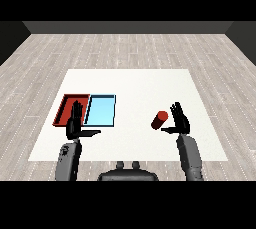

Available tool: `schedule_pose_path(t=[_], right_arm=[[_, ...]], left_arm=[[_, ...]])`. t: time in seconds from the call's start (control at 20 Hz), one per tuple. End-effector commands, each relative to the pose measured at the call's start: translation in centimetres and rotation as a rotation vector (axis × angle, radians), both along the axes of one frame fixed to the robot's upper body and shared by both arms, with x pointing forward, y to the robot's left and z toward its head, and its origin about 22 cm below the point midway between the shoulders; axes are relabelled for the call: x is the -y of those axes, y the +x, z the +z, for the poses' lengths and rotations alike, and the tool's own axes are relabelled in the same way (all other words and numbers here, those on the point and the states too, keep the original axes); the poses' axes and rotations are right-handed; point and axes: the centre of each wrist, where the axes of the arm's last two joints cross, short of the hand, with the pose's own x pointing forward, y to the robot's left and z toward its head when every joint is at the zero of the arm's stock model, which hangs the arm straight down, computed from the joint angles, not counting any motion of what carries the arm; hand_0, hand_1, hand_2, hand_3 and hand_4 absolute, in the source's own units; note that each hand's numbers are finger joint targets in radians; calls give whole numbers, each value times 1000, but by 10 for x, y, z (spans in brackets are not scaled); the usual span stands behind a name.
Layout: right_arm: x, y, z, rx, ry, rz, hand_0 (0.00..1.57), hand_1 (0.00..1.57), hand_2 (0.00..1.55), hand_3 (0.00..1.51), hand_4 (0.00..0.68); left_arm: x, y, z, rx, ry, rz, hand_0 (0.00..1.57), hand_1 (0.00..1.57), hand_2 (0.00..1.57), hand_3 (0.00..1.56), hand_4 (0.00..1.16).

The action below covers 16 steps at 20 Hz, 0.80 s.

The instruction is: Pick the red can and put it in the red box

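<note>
Right hand poised beside the red can

Fingers of both hands released; the can lies on the white surface, well apart from the red tray. Likely light, rigid, smooth: grasp its middle.

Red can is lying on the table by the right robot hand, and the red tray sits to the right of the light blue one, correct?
Not quite. In the head view the red tray sits left of the light blue tray, not right. The red can does lie by the right robot hand.
</note>
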Motion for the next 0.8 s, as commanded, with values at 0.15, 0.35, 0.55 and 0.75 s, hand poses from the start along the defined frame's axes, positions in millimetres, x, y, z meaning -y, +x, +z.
schedule_pose_path(t=[0.15,0.35,0.55,0.75], right_arm=[[-10,-14,-7,-17,13,10,0,0,0,0,0],[-10,4,-45,-21,39,13,0,0,0,0,0],[-14,20,-18,-29,16,8,0,0,0,0,0],[-18,25,-31,-31,43,3,0,0,0,0,0]], left_arm=[[-2,-16,-1,16,14,-4,0,0,0,0,0],[12,2,-6,20,27,-13,0,0,0,0,0],[16,-6,-6,2,-17,-9,0,0,0,0,0],[-11,5,-11,6,-4,14,0,0,0,0,0]])
